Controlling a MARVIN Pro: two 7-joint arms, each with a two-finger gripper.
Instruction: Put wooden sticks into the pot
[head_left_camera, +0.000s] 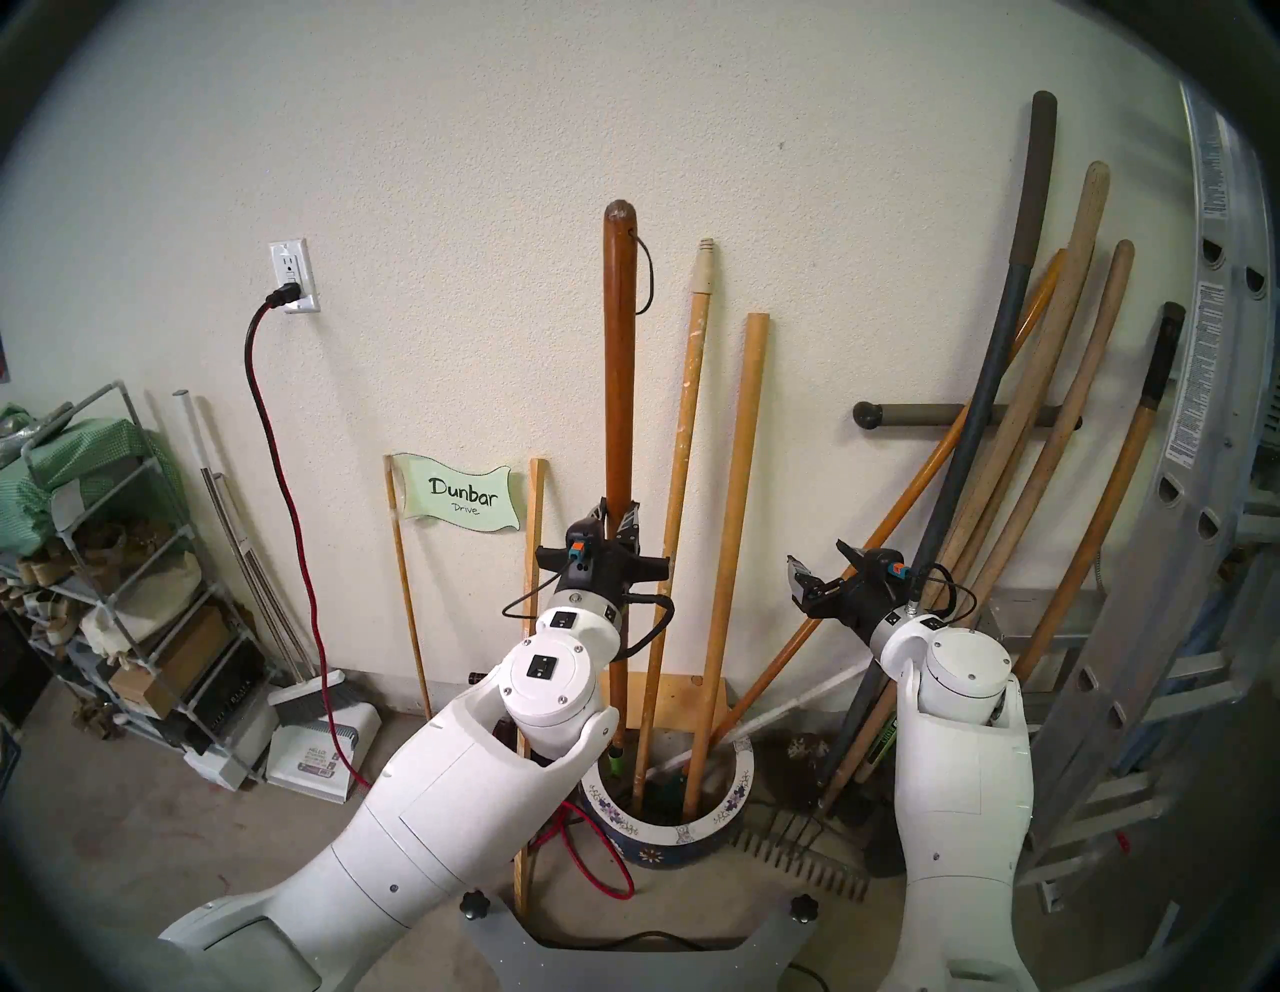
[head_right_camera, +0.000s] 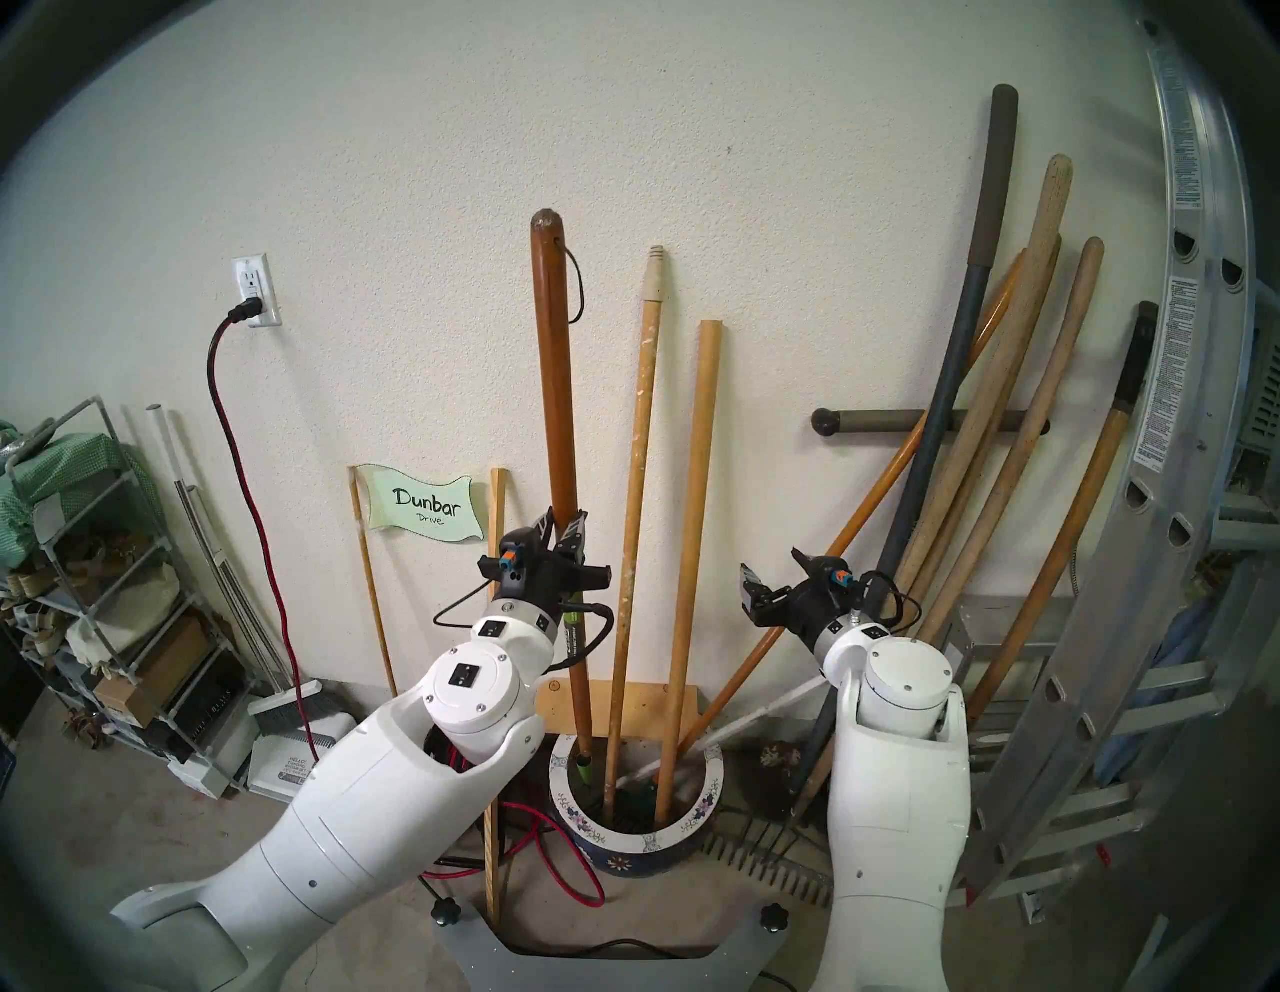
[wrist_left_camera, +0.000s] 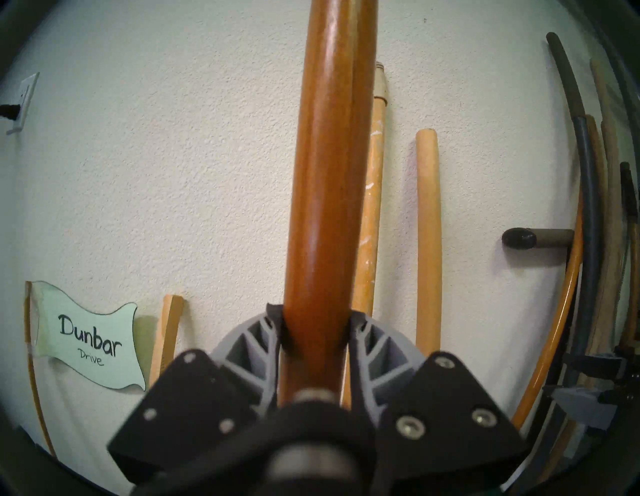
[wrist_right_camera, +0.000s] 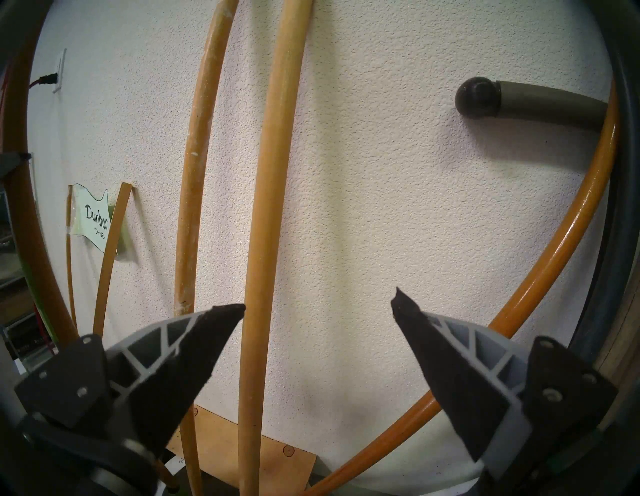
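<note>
Nearest us, our left gripper (head_left_camera: 616, 521) pinches the dark brown stick (head_left_camera: 618, 360) upright, its lower end inside the flowered pot (head_left_camera: 735, 796). Our right gripper (head_left_camera: 821, 562) hangs spread and empty. The speckled stick (head_left_camera: 682, 443) and pale stick (head_left_camera: 735, 471) stand in the pot against the wall (head_left_camera: 485, 173).

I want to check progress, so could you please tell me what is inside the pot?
The pot holds the paint-flecked pole, plain dowel and the dark red-brown pole, gripped by the left claw. Its bottom is hidden.
</note>
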